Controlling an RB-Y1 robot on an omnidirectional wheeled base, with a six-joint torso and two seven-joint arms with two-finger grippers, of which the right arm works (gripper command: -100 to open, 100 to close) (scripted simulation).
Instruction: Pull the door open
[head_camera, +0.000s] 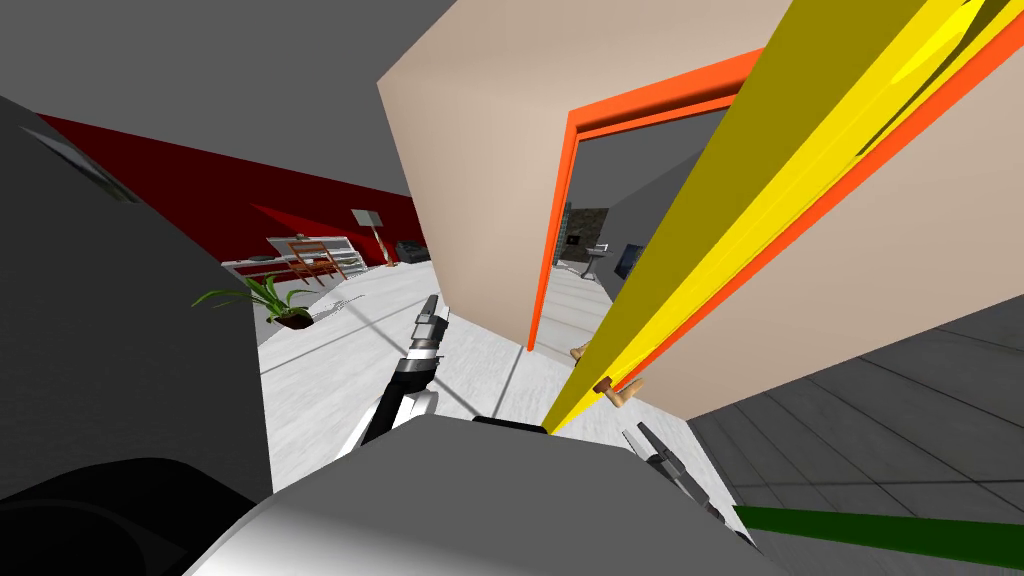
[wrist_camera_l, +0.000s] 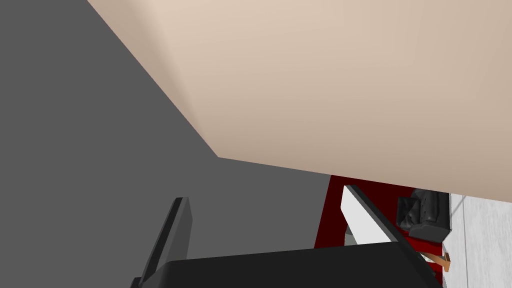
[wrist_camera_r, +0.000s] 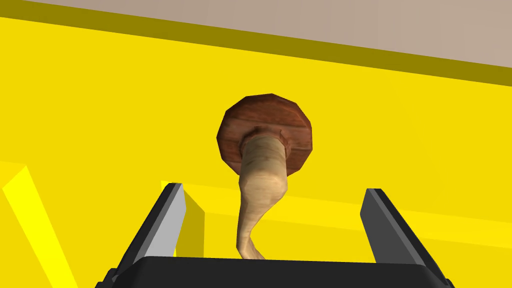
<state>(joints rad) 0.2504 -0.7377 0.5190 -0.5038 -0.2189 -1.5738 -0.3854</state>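
Because the pull must act through the lever, the right jaws stand open just short of the tan handle (wrist_camera_r: 262, 170) of the yellow door (wrist_camera_r: 100, 110), at its 5 o'clock in the head view, nothing gripped. The left jaws, also open, hang at its 10 o'clock, presumably parked clear of the swing

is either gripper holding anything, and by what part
Nothing held. The open right gripper is just short of the tan lever handle on the yellow door, unclamped; left gripper open, empty.

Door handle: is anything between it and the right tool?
Nothing visible does. The tan door handle stands just beyond the open fingers of the right tool, in front of the yellow door, touching neither finger.
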